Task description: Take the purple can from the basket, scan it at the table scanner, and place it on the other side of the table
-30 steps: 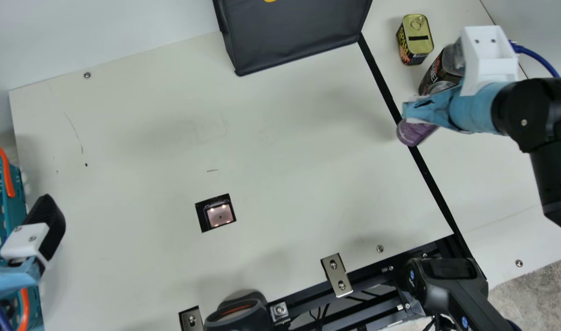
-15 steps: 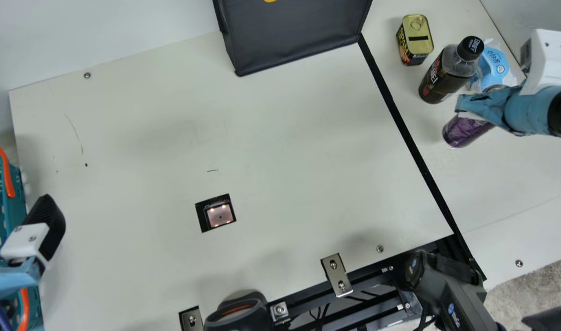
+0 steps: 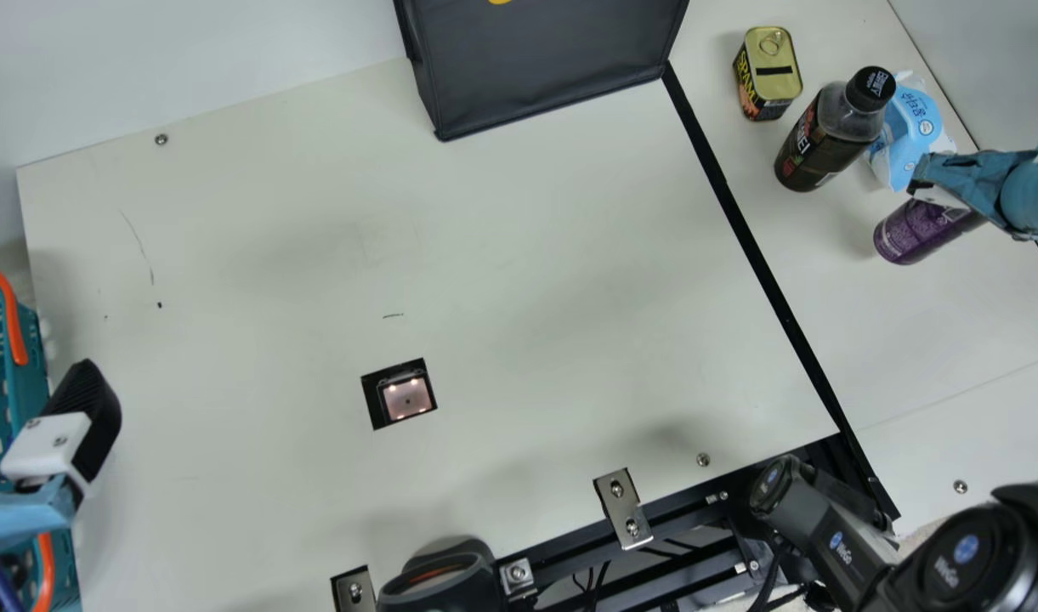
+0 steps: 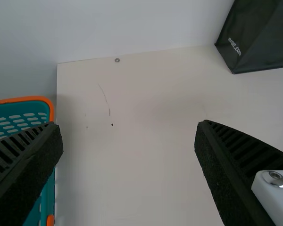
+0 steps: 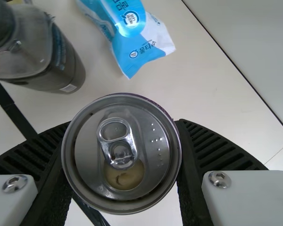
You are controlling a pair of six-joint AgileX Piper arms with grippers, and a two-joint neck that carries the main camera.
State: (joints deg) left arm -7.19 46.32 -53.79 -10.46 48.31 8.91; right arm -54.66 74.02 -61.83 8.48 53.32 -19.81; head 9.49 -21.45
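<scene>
1. Change: the right gripper (image 5: 122, 125) and the purple can (image 3: 916, 231) have moved outward from the black strip (image 3: 744, 228), farther onto the right-hand section of the table (image 3: 935, 340). The left gripper (image 4: 128, 126) has held its position by the basket (image 3: 34, 336).
2. Right claw: parted to the can's width, one ribbed finger against each side, can gripped between them. Left claw: wide apart, holding nothing.
3. Can location: beyond the strip, near the dark bottle (image 3: 827, 140) and the blue-and-white packet (image 3: 908, 136), apart from the bottle. Whether its base touches the table cannot be determined.
4. Handling: the can is already open, so how full and heavy it is cannot be told. Expect a stiff but thin wall, smooth enough to slip and liable to dent under excess force.
5. Grip point: take the cylindrical side squarely, near the upper body; avoid the ring-pull.
6. Judged step: placement. Keep the can vertical, seat the base flat, then release evenly. A tilted release could topple it.
</scene>
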